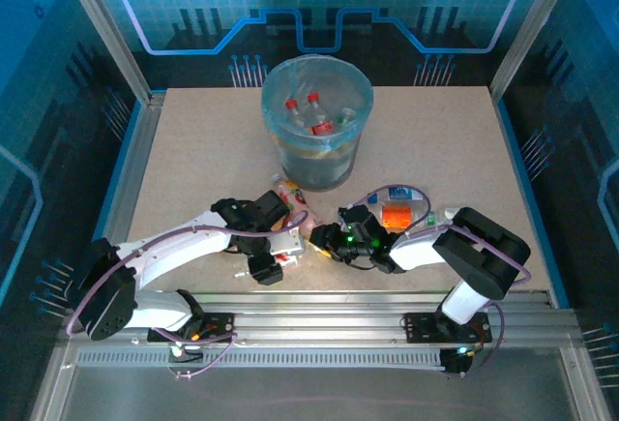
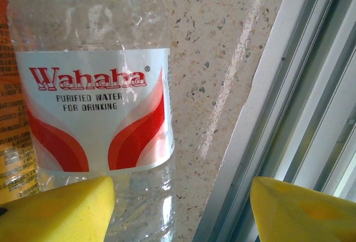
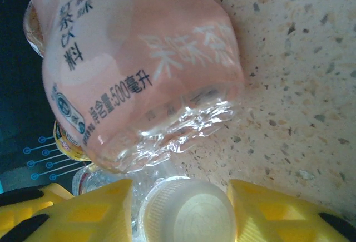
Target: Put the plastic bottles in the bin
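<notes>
A clear plastic bottle with a red and white Wahaha label (image 2: 94, 108) lies on the speckled table near its front edge. My left gripper (image 2: 181, 211) is open; its left pad (image 2: 55, 211) overlaps the bottle's lower part, and the other pad is well off to the right over the rail. A crushed bottle with a pink label (image 3: 139, 58) lies in front of my right gripper (image 3: 186, 211), whose yellow fingers (image 3: 94, 214) are closing around a white cap (image 3: 189, 211). The bin (image 1: 317, 121) stands at the back centre with several red-capped bottles inside.
More bottles lie nearby: one with an orange label (image 1: 290, 194) in front of the bin, one with blue and orange labels (image 1: 398, 206) behind the right arm. The aluminium front rail (image 2: 289, 86) runs just beside the left gripper. The two grippers are close together (image 1: 305, 242).
</notes>
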